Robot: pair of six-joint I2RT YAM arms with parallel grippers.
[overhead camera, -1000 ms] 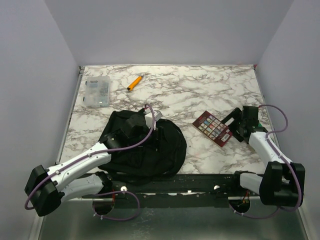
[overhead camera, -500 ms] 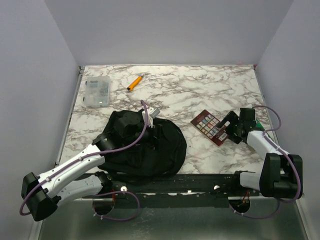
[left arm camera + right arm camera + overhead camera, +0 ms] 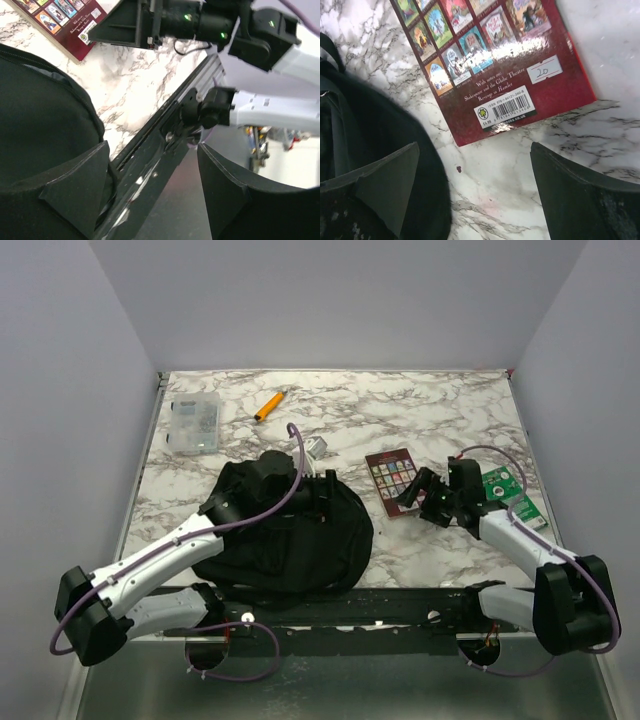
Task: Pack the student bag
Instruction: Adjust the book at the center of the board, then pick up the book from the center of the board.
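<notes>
Over the student bag (image 3: 285,535) the left fingers (image 3: 75,190) gape wide and empty, while just right of the bag the right fingers (image 3: 385,185) stand wide at the edge of a red book (image 3: 495,60).

- Student bag (image 3: 285,535), near left: showing plain black all over.
- Table (image 3: 400,410): displaying white marble with grey-brown veining.
- Book (image 3: 490,55), right of the bag: showing a dark red cover, carrying a grid of small multicoloured pictures and white barcode and price labels.
- Pen (image 3: 268,405), far left: showing orange.
- Box (image 3: 194,424), far left: appearing clear.
- Packet (image 3: 503,483), right: showing green.
- Left arm (image 3: 150,565) and right arm (image 3: 515,540): showing white shells and black joints, trailing purple cables.
</notes>
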